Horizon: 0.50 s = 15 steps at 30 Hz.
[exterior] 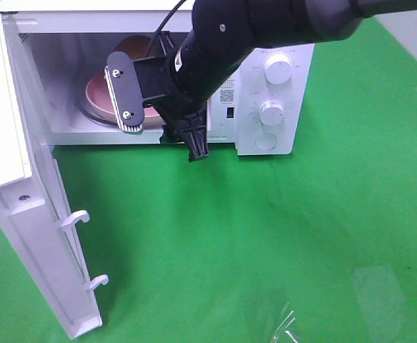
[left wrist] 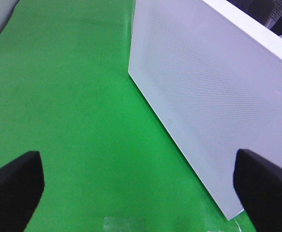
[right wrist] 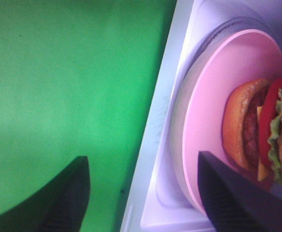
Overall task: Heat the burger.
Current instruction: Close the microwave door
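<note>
Right gripper (right wrist: 147,203), jaws spread and empty at the microwave (exterior: 280,93) mouth, should back straight out without nudging pink plate (right wrist: 208,96) or burger (right wrist: 257,130); left gripper (left wrist: 141,188), spread wide, sits by door (left wrist: 204,96).

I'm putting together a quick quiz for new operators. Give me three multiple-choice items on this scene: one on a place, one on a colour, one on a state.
1. Where is the burger?
A) on top of the microwave
B) on the plate inside the microwave
C) in a bowl beside it

2. What colour is the plate?
A) blue
B) pink
C) white

3. How is the microwave door?
A) swung open
B) shut
C) taken off

Answers:
1 B: the right wrist view shows it on the plate in the cavity.
2 B: the plate's face and rim are pink.
3 A: the door stands out to the side, latch hooks showing.
</note>
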Tool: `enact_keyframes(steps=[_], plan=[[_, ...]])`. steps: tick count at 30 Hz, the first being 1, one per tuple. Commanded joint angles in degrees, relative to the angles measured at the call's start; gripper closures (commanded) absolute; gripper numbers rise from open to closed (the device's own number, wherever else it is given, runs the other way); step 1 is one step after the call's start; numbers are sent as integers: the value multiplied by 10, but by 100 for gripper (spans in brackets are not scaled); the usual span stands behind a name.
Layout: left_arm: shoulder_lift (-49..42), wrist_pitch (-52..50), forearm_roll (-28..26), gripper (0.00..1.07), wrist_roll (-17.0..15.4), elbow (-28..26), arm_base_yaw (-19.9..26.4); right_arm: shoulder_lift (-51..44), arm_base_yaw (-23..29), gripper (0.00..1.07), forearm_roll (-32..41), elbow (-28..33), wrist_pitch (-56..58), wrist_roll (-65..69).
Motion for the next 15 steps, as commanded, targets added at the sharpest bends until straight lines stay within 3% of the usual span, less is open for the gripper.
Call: enact_keyframes(steps=[1,8,15], plan=[[-2,-1,-1,7,0,1,-2,-49,1,41,-3,57,-25,-2],[-2,-1,-1,7,0,1,-2,-96,1,41,-3,122,-29,32],[-2,-1,-1,7,0,1,-2,-156,1,41,-3,184,-31,158]])
